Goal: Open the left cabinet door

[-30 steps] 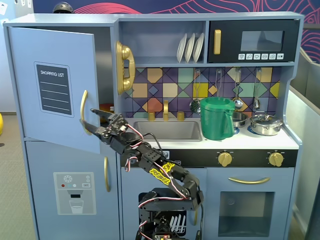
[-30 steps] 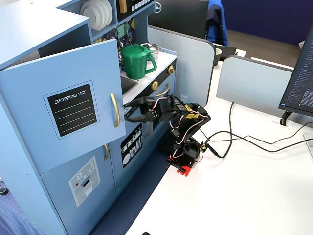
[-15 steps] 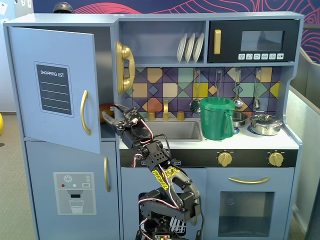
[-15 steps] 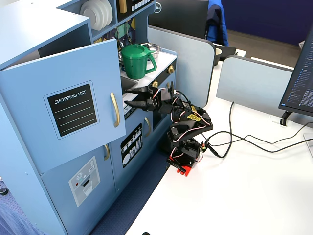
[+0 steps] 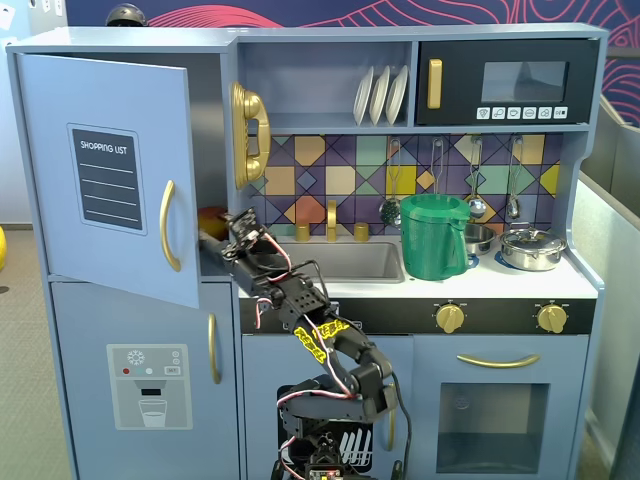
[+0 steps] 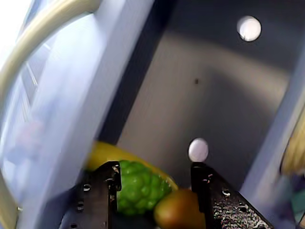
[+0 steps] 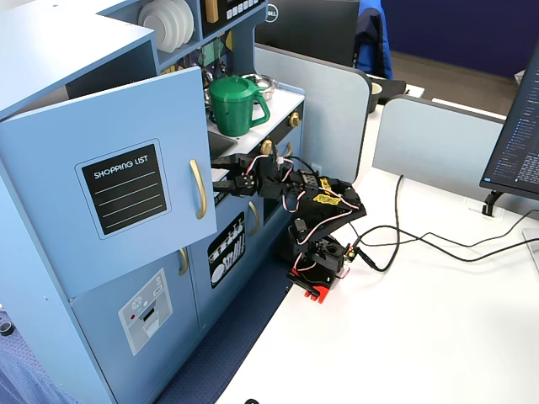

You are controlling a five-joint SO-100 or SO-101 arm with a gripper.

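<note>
**A:** Where does the left cabinet door (image 5: pixel 105 175) stand?

**B:** At the upper left of the toy kitchen in both fixed views, swung partly out from its compartment, hinged on its far left edge. It's a flat, pale blue painted panel with a black "SHOPPING LIST" board and a curved gold handle (image 5: pixel 169 238) near its free edge.

**A:** And the gripper (image 5: pixel 232 240)?

**B:** It's just right of that free edge, reaching into the gap behind the door. In the wrist view the jaws are parted and hold nothing; between them, further in, I see a knobbly green toy (image 6: pixel 139 187), a smooth brownish fruit (image 6: pixel 177 213) and something yellow (image 6: pixel 106 153) on the compartment floor.

**A:** What could go wrong?

**B:** My guess: the door is only part open, so if the arm pulls away now it may stop short. Pushing from inside, the smooth painted edge could slide off the black fingers, or the arm could knock the toy food. Its cables hang near the lower door handle (image 5: pixel 213 348) too.
</note>
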